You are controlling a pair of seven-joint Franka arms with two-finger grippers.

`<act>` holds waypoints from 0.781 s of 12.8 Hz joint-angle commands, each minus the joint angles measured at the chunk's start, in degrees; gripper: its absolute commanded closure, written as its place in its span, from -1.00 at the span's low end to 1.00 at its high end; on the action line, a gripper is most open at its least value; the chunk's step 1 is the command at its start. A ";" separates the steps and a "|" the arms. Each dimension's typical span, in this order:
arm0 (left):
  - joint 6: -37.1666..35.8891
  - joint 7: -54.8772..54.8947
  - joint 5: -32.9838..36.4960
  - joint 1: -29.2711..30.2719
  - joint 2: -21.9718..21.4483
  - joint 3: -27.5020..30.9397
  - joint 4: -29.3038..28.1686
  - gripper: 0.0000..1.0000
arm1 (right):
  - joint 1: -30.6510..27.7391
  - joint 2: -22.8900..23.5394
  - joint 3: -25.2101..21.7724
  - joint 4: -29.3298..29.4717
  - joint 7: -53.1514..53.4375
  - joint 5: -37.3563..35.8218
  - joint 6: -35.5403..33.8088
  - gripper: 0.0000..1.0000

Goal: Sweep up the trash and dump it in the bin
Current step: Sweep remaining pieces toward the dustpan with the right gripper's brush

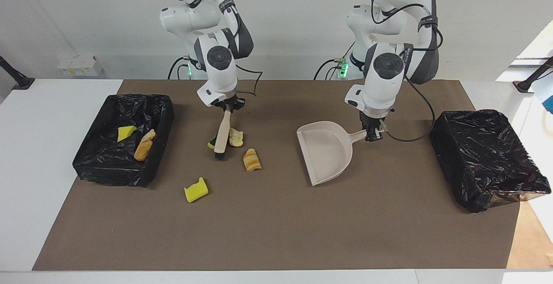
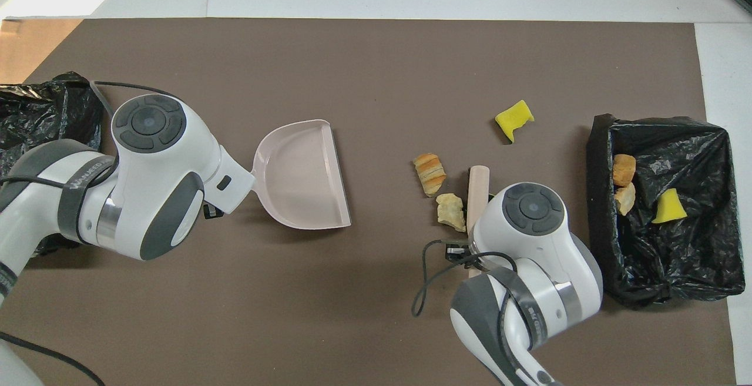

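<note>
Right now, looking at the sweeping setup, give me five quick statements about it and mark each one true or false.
1. The right gripper holds the brush by its handle. True.
2. The dustpan already holds a scrap. False: its tray is empty.
3. The bin at the right arm's end holds scraps, among them a yellow sponge piece. True.
4. The left gripper hangs free above the table. False: it is shut on the dustpan's handle.
5. The notched yellow sponge on the mat touches the brush. False: it lies apart, farther from the robots than the brush, with bare mat between them.
</note>
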 commanded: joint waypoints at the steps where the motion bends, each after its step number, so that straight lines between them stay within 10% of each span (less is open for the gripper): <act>1: 4.82 -5.51 0.93 -2.77 0.50 0.66 -1.94 1.00 | -0.22 5.84 0.16 10.99 0.75 2.93 -5.49 1.00; 10: 5.98 -10.01 1.11 -6.64 1.74 0.66 -1.15 1.00 | -5.93 1.27 -0.19 9.70 -13.81 1.70 -12.37 1.00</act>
